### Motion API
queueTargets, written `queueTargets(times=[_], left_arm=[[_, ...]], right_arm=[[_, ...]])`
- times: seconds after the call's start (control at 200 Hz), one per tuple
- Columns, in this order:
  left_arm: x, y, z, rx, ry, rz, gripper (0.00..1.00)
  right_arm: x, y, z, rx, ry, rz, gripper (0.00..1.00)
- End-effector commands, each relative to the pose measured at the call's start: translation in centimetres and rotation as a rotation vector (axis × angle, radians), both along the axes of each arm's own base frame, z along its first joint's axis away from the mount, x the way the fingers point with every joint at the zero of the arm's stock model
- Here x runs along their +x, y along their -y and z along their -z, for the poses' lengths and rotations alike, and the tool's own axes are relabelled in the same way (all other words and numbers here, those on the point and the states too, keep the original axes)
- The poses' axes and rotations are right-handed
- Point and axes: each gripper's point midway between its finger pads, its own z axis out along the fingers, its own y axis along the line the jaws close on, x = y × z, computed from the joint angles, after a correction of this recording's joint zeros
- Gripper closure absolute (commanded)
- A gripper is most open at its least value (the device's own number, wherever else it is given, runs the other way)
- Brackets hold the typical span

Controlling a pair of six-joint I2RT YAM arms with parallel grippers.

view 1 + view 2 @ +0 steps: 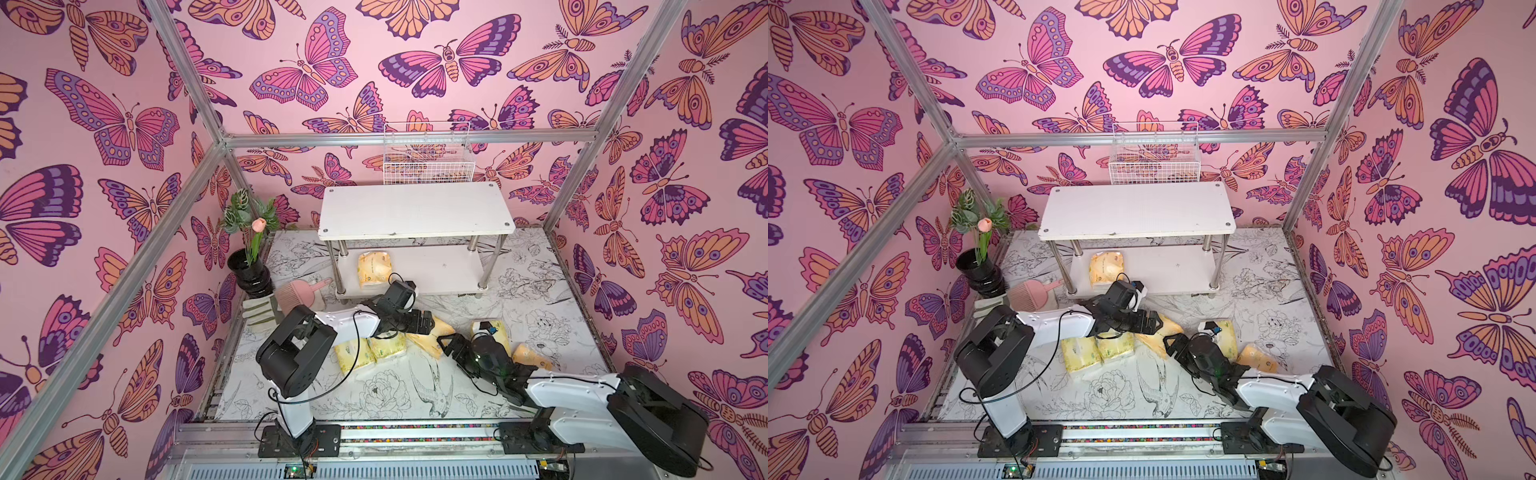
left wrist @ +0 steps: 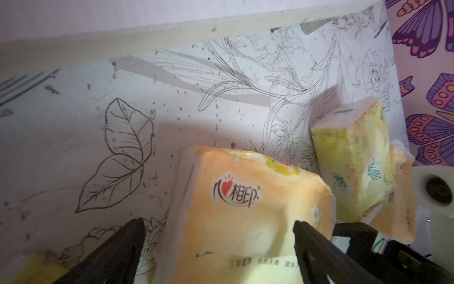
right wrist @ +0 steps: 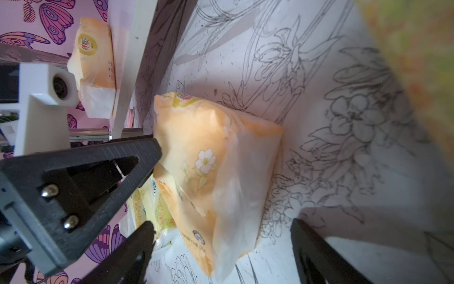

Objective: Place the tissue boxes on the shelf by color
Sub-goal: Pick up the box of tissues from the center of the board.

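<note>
The white two-tier shelf (image 1: 415, 208) stands at the back, with one orange tissue box (image 1: 374, 270) on its lower board. My left gripper (image 1: 428, 322) is open and straddles another orange box (image 2: 245, 209) lying on the table. My right gripper (image 1: 451, 345) is open too, facing the same orange box (image 3: 216, 159) from the other end. Two yellow-green boxes (image 1: 370, 351) lie side by side under the left arm. A third yellow-green box (image 1: 494, 330) and an orange box (image 1: 532, 356) lie beside the right wrist.
A white wire basket (image 1: 428, 153) hangs on the wall behind the shelf. A black vase with a flower (image 1: 249, 270), a pink brush (image 1: 297, 293) and a striped cloth (image 1: 259, 311) sit at the table's left edge.
</note>
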Motion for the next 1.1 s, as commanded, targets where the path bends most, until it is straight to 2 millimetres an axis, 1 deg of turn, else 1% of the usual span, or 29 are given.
queueTargets(times=[0.0, 0.245, 0.36, 0.511, 0.841, 1.091], left_arm=[[-0.7, 0.3, 1.0, -0.039, -0.051, -0.012, 0.00], [-1.8, -0.1, 2.2, -0.056, -0.087, -0.036, 0.00], [-2.3, -0.2, 2.5, -0.056, -0.092, -0.036, 0.00], [-2.8, -0.5, 3.0, -0.058, -0.103, -0.042, 0.00], [-3.9, -0.7, 4.1, -0.064, -0.124, -0.050, 0.00], [-4.2, -0.8, 4.3, -0.064, -0.128, -0.053, 0.00]], right_arm=[[-1.2, -0.1, 2.4, -0.024, -0.080, -0.015, 0.09], [-0.9, -0.5, 3.1, 0.039, -0.073, 0.004, 0.09], [-0.8, -0.9, 2.7, 0.069, -0.056, -0.003, 0.09], [-0.5, -1.7, 1.5, 0.114, -0.015, -0.029, 0.10], [0.3, -4.0, -2.9, 0.228, 0.105, -0.103, 0.16], [0.9, -3.8, -3.9, 0.251, 0.124, -0.062, 0.22]])
